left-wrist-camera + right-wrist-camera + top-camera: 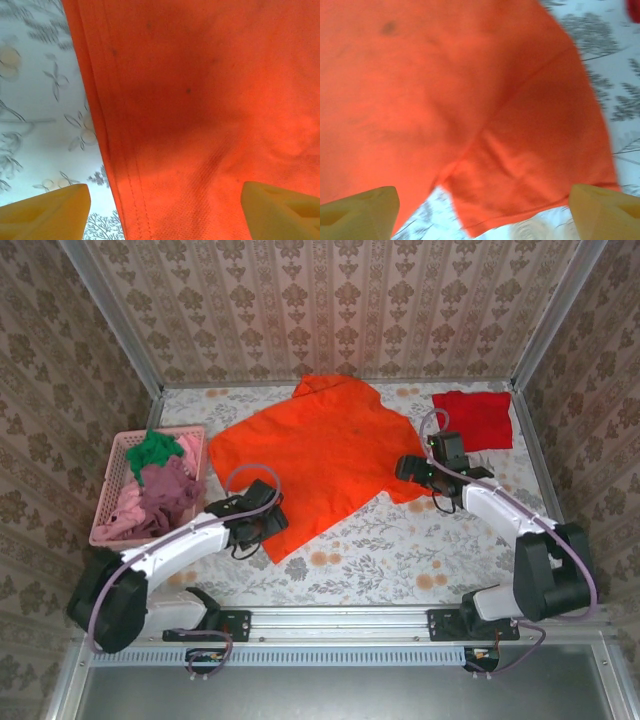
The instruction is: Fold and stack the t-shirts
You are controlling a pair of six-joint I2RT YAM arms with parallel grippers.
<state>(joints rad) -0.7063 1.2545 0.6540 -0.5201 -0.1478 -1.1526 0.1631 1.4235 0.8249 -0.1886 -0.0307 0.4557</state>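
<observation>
Orange t-shirt (318, 455): it lay opened out flat and unfolded on the patterned surface (400, 560), with a few soft wrinkles and no fold in it.
Red t-shirt (472, 418): beyond the orange t-shirt's far right edge, and apart from it, sat a small tidy rectangle. I took it for one already folded, and nothing was stacked on it.
Green t-shirt (152, 452): it was bunched on top of the heap in the basket, left of the orange t-shirt.
Mauve t-shirt (170, 490): crumpled in the same heap, just below the green one.
Pink t-shirt (125, 512): crumpled at the near end of that heap.
Basket (105, 502): a pink lattice one, just left of the orange t-shirt's left edge.
Left pincer (165, 212): it hung low over the orange t-shirt's stitched hem edge with its fingers spread wide, pinching nothing.
Right pincer (482, 210): it hung over the orange t-shirt's right sleeve, likewise spread and holding no cloth.
Done, as I judged it: one shirt folded and one laid out ready.
Left to do: every fold on the orange t-shirt and setting it on the red one, then the three shirts in the basket. To my eye this was an early stretch of the job.
</observation>
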